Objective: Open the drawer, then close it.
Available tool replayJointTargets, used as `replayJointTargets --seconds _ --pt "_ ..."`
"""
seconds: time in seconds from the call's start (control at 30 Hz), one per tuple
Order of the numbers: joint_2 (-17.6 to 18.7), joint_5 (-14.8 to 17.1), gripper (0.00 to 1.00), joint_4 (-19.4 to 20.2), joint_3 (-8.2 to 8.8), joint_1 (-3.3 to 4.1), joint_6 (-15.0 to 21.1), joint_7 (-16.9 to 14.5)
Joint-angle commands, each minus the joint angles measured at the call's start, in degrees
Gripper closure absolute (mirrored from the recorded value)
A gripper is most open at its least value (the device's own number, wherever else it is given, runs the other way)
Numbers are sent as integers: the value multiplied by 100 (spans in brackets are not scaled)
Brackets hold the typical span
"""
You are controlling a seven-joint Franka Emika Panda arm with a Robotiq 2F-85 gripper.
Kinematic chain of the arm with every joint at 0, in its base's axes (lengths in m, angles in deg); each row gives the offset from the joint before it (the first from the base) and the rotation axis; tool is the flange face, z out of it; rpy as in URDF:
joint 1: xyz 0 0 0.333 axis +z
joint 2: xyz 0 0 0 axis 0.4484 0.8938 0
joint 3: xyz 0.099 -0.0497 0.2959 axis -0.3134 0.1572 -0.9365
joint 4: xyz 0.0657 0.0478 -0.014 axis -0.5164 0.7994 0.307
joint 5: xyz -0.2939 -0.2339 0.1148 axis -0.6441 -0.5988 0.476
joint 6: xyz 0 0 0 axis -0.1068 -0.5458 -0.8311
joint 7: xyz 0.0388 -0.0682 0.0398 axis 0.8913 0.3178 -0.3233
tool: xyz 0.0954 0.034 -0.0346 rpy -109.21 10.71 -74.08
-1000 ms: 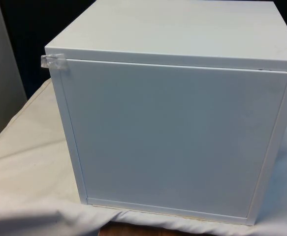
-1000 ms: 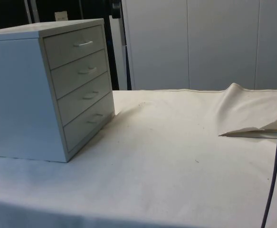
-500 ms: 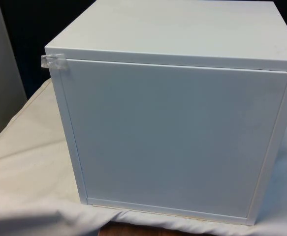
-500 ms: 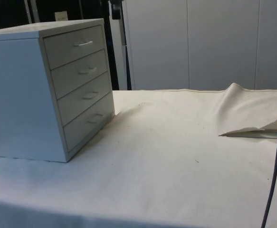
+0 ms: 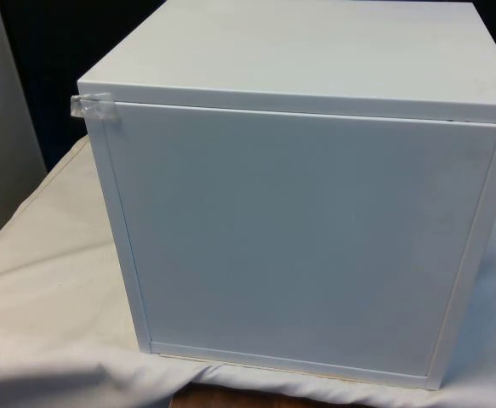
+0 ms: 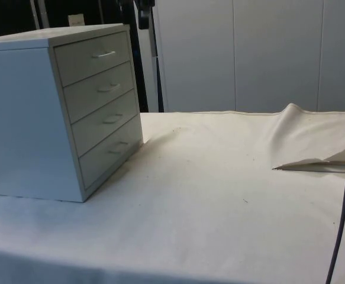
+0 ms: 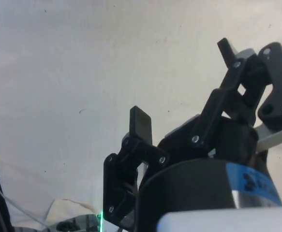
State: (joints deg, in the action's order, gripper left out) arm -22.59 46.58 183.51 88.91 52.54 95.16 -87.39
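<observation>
A white chest of drawers [image 6: 24, 118] stands at the left end of the table in the side view. Its four drawers all sit flush and shut, from the top drawer [image 6: 92, 57] down to the bottom drawer [image 6: 110, 152]. The front view meets the chest's plain back panel [image 5: 299, 238]. My gripper [image 7: 183, 87] hangs open over bare white cloth in the wrist view, with nothing between its black fingers [image 7: 141, 123]. A dark part of the arm's end [image 6: 143, 5] pokes in at the side view's top edge, above and beyond the chest's front.
White cloth [image 6: 208, 195] covers the table, open in front of the drawers. A raised fold of cloth [image 6: 308, 142] lies at the side view's right. A dark cable [image 6: 344, 195] hangs down there. A bit of clear tape [image 5: 90, 106] sticks to the chest's back corner.
The dark part of the arm at the side view's top edge has dropped slightly. The chest and its drawers have not moved.
</observation>
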Motion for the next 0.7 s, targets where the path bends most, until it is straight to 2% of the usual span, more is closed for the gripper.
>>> replayJointTargets --seconds 0.0,0.67 --pt "0 11 0 46 -6 6 132 -69" --pt "92 63 0 338 -23 29 791 -808"
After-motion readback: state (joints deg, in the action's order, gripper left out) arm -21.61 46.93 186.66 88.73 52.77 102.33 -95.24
